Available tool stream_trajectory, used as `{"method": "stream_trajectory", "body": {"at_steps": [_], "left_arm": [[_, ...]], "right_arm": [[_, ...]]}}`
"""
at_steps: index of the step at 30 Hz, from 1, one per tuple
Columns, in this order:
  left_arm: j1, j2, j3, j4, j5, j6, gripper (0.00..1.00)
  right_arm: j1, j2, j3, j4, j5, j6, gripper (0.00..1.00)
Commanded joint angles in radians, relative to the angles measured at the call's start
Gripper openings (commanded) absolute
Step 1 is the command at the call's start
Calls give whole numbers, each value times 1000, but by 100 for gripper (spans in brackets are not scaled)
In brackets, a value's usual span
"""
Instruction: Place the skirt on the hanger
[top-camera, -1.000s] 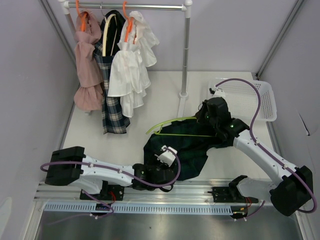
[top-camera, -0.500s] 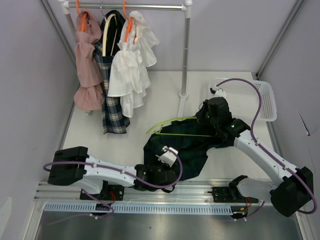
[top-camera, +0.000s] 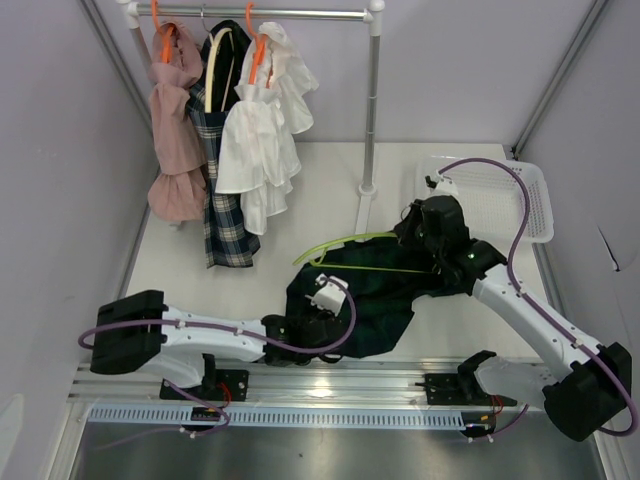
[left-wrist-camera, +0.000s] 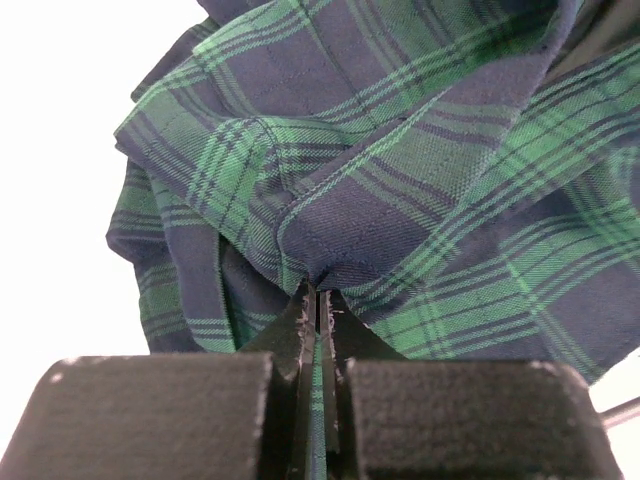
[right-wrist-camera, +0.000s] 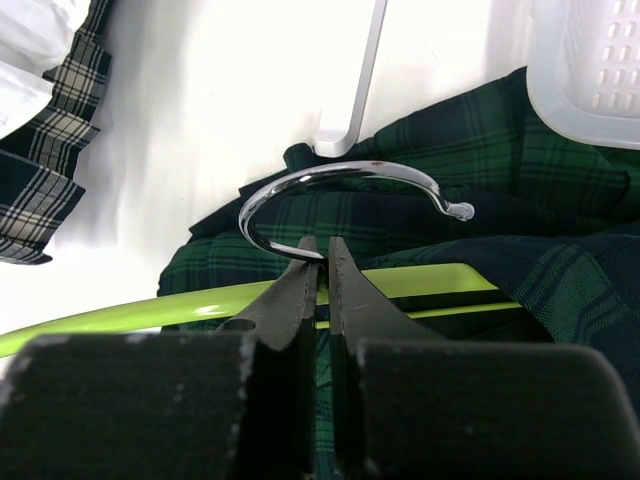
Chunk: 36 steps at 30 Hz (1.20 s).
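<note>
The skirt (top-camera: 375, 295), dark green and navy plaid, lies bunched on the table in the middle. A lime-green hanger (top-camera: 345, 243) with a chrome hook (right-wrist-camera: 340, 185) lies across its far part. My left gripper (top-camera: 300, 318) is shut on a fold of the skirt (left-wrist-camera: 400, 200) at its near left edge; cloth runs between the closed jaws (left-wrist-camera: 318, 292). My right gripper (top-camera: 412, 232) is shut on the hanger (right-wrist-camera: 180, 305) at the base of its hook, jaws (right-wrist-camera: 320, 250) pinched together. The skirt covers the end of the hanger's right arm.
A clothes rail (top-camera: 290, 14) at the back holds a pink garment (top-camera: 175, 130), a plaid dress (top-camera: 225, 150) and a white dress (top-camera: 262, 130). Its upright post (top-camera: 371, 110) stands just behind the hanger. A white basket (top-camera: 500, 195) sits at the back right.
My left gripper has closed from wide open onto the skirt's near left edge and shifted slightly left and away. The right arm holds the hanger almost unmoved.
</note>
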Motion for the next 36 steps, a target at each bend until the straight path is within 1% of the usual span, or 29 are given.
{"method": "stream_trajectory", "body": {"at_steps": [1,3,4,6,7,9,10,11,16,17,18,24,29,30,32,36], "left_arm": [[58,-77,-10,50,95,16,0],[96,-111,-27,47,160,18,0],[136,-154,-30,45,215,16,0],[179,-202,-53,39,282,13,0],[225,-244,-54,34,345,12,0],[269,-283,-68,15,405,16,0],[311,-298,-65,4,430,20,0],[331,-327,-66,-5,488,27,0],[481,-375,-54,-55,664,50,0],[496,-384,-54,-59,710,52,0],[532,-387,-54,-65,732,53,0],[656,-409,-45,-90,888,78,0],[750,-412,9,-137,982,107,0],[786,-409,12,-144,1020,116,0],[832,-400,41,-173,1042,125,0],[891,-406,93,-219,1083,150,0]], "right_arm": [[-17,-40,1,19,8,-18,0],[-20,-52,-2,23,5,-25,0],[-22,-58,-3,26,6,-30,0],[-25,-72,-5,28,5,-35,0],[-25,-75,-5,31,5,-41,0],[-27,-87,-5,34,-1,-45,0],[-30,-92,-5,37,-3,-50,0],[-30,-95,-6,40,-4,-55,0],[-30,-121,-6,51,-17,-70,0],[-30,-124,-6,51,-15,-74,0],[-30,-130,-6,49,-14,-76,0],[-31,-146,-2,42,-17,-108,0],[-30,-155,-6,39,-27,-142,0],[-31,-158,-8,42,-31,-148,0],[-30,-158,-5,34,-32,-162,0],[-22,-153,-2,16,-18,-191,0]]}}
